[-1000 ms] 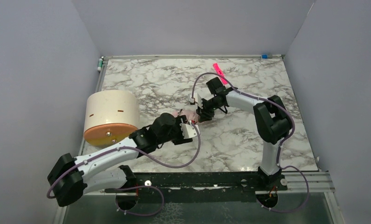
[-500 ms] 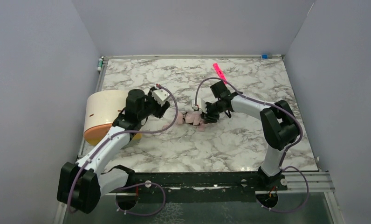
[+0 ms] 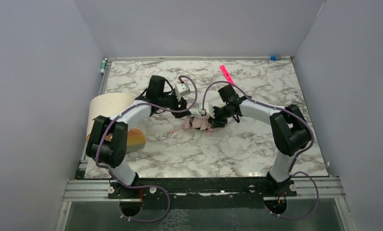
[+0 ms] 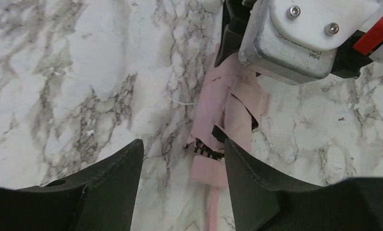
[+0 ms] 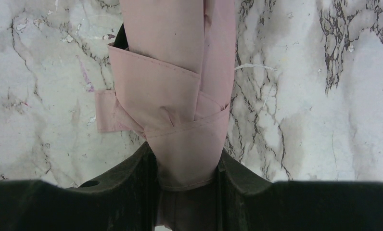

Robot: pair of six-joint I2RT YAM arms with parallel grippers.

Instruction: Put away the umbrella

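The pale pink folded umbrella [image 3: 197, 123] lies on the marble table near the middle. In the right wrist view the umbrella [image 5: 180, 91] runs away from the camera, and my right gripper [image 5: 187, 173] is shut on its fabric end. In the top view my right gripper [image 3: 211, 119] is at the umbrella's right end. My left gripper [image 3: 180, 107] is open, just up-left of the umbrella and not touching it. In the left wrist view the umbrella [image 4: 230, 106], with its small pink handle [image 4: 210, 169] and strap, lies ahead between my open fingers [image 4: 257, 183], nearer the right one.
A cream cylinder [image 3: 111, 109] with an orange end lies on its side at the left, under the left arm. A bright pink strip [image 3: 225, 73] lies at the back. The right arm's wrist camera [image 4: 295, 38] hangs over the umbrella's right end. Purple walls close three sides.
My left arm has swung toward the back, over the cylinder, and now points at the umbrella. My right gripper has kept its hold; the umbrella has shifted slightly right.
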